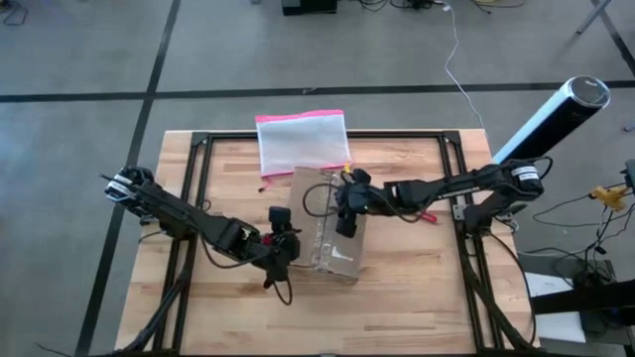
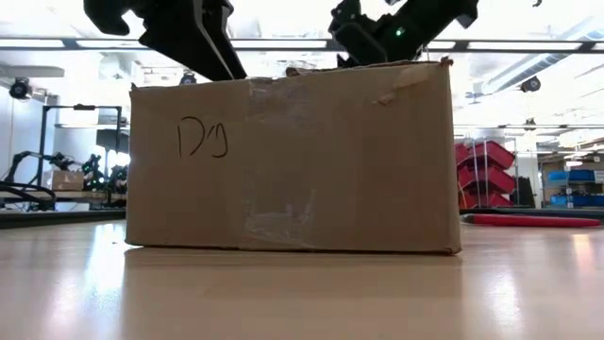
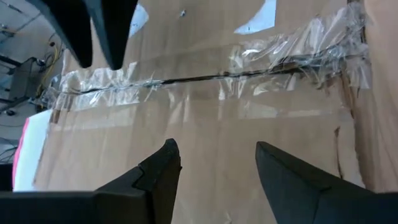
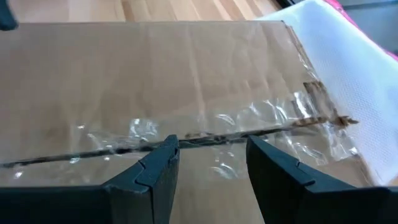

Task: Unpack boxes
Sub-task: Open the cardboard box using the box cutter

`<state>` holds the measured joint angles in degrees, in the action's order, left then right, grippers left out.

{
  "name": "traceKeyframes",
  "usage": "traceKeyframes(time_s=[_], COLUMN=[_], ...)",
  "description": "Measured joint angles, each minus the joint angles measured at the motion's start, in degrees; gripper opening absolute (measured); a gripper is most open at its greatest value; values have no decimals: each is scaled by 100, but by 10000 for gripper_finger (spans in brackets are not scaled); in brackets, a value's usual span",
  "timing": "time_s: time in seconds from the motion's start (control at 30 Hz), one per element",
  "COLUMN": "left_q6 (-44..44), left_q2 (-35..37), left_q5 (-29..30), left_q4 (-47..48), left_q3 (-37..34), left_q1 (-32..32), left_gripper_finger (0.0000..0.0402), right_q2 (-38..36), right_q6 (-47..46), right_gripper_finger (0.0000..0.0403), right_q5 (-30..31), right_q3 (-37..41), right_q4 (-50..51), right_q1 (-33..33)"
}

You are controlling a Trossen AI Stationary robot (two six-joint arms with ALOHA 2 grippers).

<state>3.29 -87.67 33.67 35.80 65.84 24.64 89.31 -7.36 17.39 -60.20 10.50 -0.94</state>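
Observation:
The brown cardboard box (image 1: 327,226) rests flat on the wooden table, its flaps closed and clear tape along its top seam (image 3: 205,78). My left gripper (image 1: 282,244) stands open over the box's left part, fingers short of the seam. My right gripper (image 1: 346,216) hovers open over the top from the right, its fingertips (image 4: 166,149) at the taped seam (image 4: 205,134). In the low view both grippers (image 2: 212,52) (image 2: 363,42) sit just above the box's top edge (image 2: 283,76). My right gripper comes at the box top from above, slanting in from the table's right, its open fingertips spaced along the taped seam (image 4: 211,135). I cannot tell whether they touch the tape. My left gripper's fingers (image 3: 165,162) are close over the cardboard; whether they touch does not show.
A translucent pink-edged zip pouch (image 1: 303,141) lies on the table just beyond the box's far side. A small red thing (image 1: 428,214) lies to the right under my right arm. Bare wood spreads toward the near edge (image 1: 327,317).

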Motion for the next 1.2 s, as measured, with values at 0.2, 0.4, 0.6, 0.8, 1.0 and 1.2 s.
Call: traceKeyframes(time_s=[0.2,0.4,0.6,0.8,1.0,1.2], left_q6=[90,66,46,46,11,-231], left_q2=[-3,-15,-27,-29,-29,-29], left_q5=[-288,-333,-385,-400,-261,-89], left_q4=[-184,-298,-389,-435,-453,-453], left_q3=[0,0,0,0,0,0], left_q1=[37,53,52,51,37,-31], left_gripper_finger=[193,186,187,188,178,178], right_q2=[350,833,993,943,944,943], right_q6=[120,197,188,227,249,160], right_gripper_finger=[165,165,165,165,165,165], right_q5=[-1,22,-54,-378,-498,-607], right_q3=[-2,-18,-26,-73,-189,-192], right_q4=[-5,-97,-246,-666,-759,-760], right_q1=[266,286,286,277,266,216])
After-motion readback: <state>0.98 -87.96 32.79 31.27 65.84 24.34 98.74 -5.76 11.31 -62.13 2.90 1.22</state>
